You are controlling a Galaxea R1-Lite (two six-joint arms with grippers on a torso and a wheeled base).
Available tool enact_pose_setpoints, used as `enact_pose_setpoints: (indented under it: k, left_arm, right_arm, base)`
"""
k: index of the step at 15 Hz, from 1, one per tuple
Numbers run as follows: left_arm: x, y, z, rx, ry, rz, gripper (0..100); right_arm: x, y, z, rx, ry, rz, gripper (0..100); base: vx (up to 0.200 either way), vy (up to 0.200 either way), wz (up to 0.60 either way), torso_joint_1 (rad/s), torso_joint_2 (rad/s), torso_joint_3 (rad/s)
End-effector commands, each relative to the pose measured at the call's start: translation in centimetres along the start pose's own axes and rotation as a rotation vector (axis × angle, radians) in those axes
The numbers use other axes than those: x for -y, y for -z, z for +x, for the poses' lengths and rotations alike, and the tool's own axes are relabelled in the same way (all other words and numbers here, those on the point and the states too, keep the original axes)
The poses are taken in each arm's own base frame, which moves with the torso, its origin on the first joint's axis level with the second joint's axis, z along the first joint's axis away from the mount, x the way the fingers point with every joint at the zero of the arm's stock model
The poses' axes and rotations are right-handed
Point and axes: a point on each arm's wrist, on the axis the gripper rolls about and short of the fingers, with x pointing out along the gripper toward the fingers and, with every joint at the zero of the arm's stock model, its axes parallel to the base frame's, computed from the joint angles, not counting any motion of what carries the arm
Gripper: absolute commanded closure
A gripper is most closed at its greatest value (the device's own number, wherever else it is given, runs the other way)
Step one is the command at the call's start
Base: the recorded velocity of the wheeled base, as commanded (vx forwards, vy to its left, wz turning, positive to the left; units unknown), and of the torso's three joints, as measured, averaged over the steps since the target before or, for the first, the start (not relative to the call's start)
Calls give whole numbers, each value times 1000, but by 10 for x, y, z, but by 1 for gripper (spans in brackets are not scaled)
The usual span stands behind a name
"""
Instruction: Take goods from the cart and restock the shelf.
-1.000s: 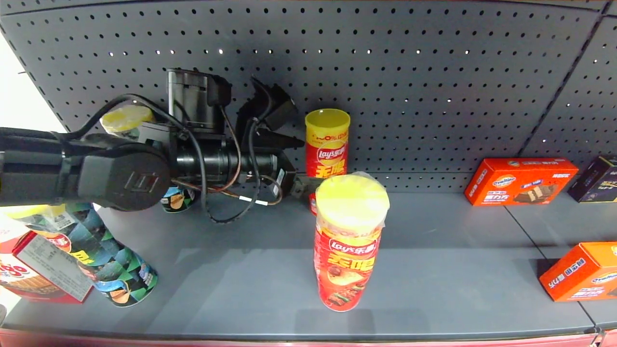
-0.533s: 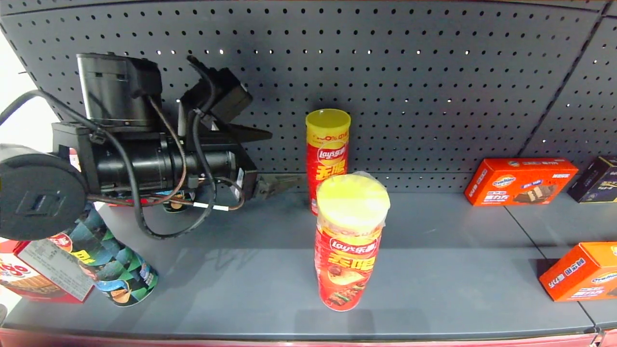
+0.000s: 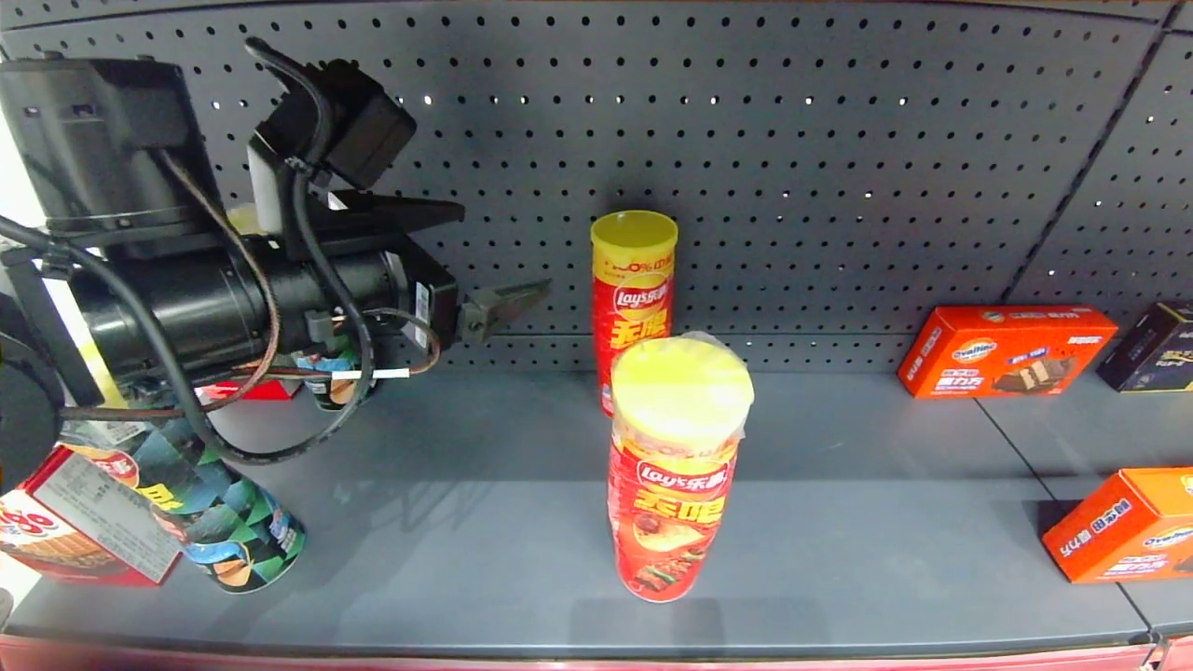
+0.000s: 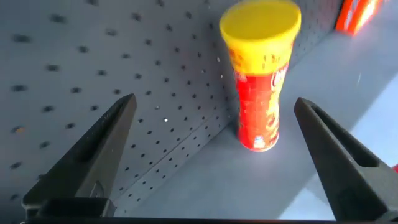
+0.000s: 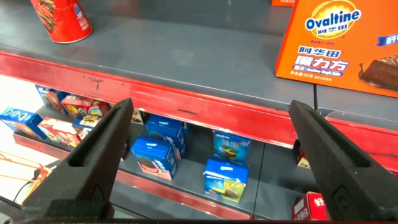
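Observation:
Two red chip cans with yellow lids stand upright on the grey shelf (image 3: 466, 522): the rear can (image 3: 634, 298) by the pegboard, the front can (image 3: 678, 466) nearer me. My left gripper (image 3: 503, 250) hangs open and empty above the shelf, left of the rear can and apart from it. The left wrist view shows the left gripper (image 4: 214, 102) with its fingers spread wide and the rear can (image 4: 261, 74) farther off between them. My right gripper (image 5: 211, 106) is open and empty, low in front of the shelf's red front edge (image 5: 205, 102).
A green-and-black patterned can (image 3: 224, 531) and a red box (image 3: 56, 531) stand at the shelf's left. Orange boxes (image 3: 1007, 349) (image 3: 1118, 527) and a dark box (image 3: 1156, 345) sit on the right. Blue packages (image 5: 158, 149) fill the lower shelf, below an orange box (image 5: 339, 43).
My left arm has drawn back to the left and risen, carrying its open gripper away from the rear chip can. Both cans stay where they were.

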Motion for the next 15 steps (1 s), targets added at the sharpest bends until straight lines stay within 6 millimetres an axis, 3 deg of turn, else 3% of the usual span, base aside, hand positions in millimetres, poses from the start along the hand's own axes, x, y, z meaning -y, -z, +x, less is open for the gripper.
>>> enact_pose_setpoints:
  k: [1,4,9,11,14,15]
  left_arm:
    - [-1,-15,-20,46,-40,-33,0]
    - [4,-24,-57,85,-80,-56,0]
    - [24,-10,-116,91,-150,-98,0]
    - [39,-3,-162,141,-161,-116,0]
    - [53,-1,-208,246,-184,-102,0]
    - [62,8,-232,278,-191,-97,0]
  right_arm:
    - [0,0,0,-1,-1,-1,0]
    - [0,0,0,-1,-1,-1,0]
    - [0,0,0,-1,-1,-1,0]
    - [0,0,0,-1,-1,-1,0]
    - [0,0,0,-1,-1,-1,0]
    - [0,0,0,-1,-1,-1,0]
  base:
    - [0,0,0,0,0,0]
    - [0,0,0,0,0,0]
    - [0,0,0,0,0,0]
    - [0,0,0,0,0,0]
    - [0,0,0,0,0,0]
    - [0,0,0,0,0,0]
